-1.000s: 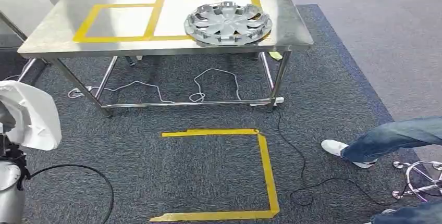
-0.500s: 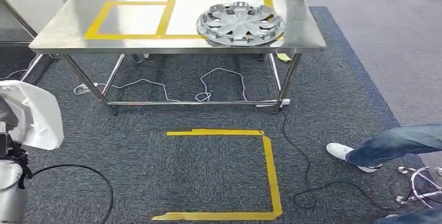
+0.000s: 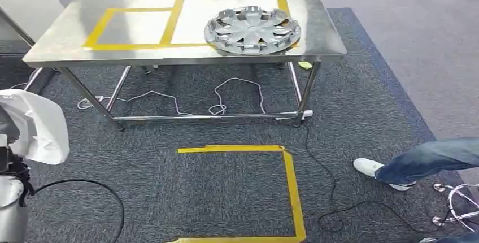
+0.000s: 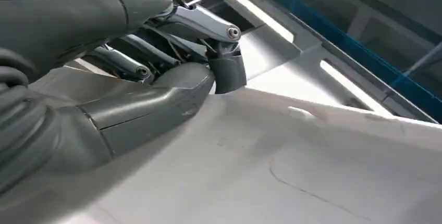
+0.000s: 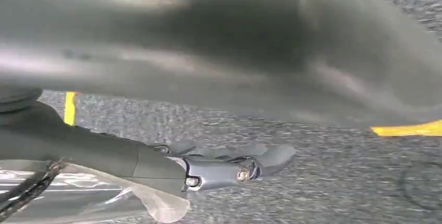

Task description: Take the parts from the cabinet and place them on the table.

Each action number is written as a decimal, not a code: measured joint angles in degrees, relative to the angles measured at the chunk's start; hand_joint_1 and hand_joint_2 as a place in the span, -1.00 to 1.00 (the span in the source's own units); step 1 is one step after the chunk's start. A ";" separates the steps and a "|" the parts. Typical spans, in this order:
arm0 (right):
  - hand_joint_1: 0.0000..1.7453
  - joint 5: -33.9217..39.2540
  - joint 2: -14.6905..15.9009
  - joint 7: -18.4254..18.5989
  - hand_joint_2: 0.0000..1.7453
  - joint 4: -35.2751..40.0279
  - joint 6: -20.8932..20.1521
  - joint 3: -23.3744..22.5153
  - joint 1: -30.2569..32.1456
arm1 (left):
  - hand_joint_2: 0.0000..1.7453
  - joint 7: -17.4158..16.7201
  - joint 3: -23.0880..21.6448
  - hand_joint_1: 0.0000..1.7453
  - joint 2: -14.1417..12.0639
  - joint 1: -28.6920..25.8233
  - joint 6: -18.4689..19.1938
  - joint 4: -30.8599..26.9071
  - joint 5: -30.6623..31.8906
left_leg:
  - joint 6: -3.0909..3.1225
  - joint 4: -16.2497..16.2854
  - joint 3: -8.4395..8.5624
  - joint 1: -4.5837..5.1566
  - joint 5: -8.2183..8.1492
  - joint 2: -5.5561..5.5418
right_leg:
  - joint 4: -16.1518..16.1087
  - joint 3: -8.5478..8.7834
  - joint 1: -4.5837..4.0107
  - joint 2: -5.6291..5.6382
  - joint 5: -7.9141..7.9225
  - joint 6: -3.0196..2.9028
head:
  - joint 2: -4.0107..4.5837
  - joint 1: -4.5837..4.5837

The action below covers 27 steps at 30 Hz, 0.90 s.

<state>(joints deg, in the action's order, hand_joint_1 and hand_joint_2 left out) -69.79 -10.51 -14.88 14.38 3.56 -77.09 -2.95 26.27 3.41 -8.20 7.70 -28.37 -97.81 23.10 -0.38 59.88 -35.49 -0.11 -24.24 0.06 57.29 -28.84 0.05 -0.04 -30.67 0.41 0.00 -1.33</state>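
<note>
The view has swung slightly, the steel table (image 3: pixel 68 51) holding the silver wheel cover (image 3: pixel 252 29) at 12 o'clock. The left hand (image 4: pixel 156 78) grips a white moulded panel (image 4: pixel 312 172), ready for delivery. The right hand (image 5: pixel 229 166) holds nothing.

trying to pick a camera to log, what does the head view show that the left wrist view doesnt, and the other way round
Only the head view shows the steel table with a silver hubcap lying on its yellow-taped area, the yellow tape square on the carpet, loose cables, and a person's leg at the right.

Only the left wrist view shows the left hand close up, its thumb pressed on the part's surface.

Both show the white part that the left hand holds, at the head view's left edge.
</note>
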 joint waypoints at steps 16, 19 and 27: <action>-1.00 -0.13 0.02 -0.02 -1.00 -0.02 -0.09 -0.04 -0.01 | 1.00 -0.04 -0.04 1.00 0.04 0.13 0.04 -0.04 0.07 | 1.20 -1.35 4.40 -0.06 -4.82 -0.79 | 0.85 -5.95 -0.01 0.10 4.44 0.82 | 0.00 0.59; -1.00 -0.13 0.02 -0.04 -1.00 -0.02 -0.13 -0.07 0.08 | 1.00 -0.07 -0.09 1.00 0.00 0.08 0.07 -0.07 0.04 | 0.43 -1.86 4.74 -0.10 -5.10 -0.76 | 0.98 -5.88 0.04 0.20 4.01 -0.09 | 0.00 0.57; -1.00 -0.35 0.02 -0.02 -1.00 -0.02 -0.17 -0.07 0.09 | 1.00 -0.07 -0.09 1.00 -0.09 0.04 0.11 -0.15 -0.09 | -0.85 12.85 -4.77 -0.54 -6.53 -0.47 | 0.36 -2.08 0.46 0.15 1.62 -1.11 | 0.00 0.13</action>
<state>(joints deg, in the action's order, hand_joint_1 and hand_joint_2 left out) -70.14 -10.49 -14.91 14.36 3.39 -77.15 -2.86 26.21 3.32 -8.28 7.74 -28.26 -97.96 23.02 -1.23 72.74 -40.26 -0.64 -30.77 -0.41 57.65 -30.92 0.51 0.10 -29.05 -0.70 0.00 -1.20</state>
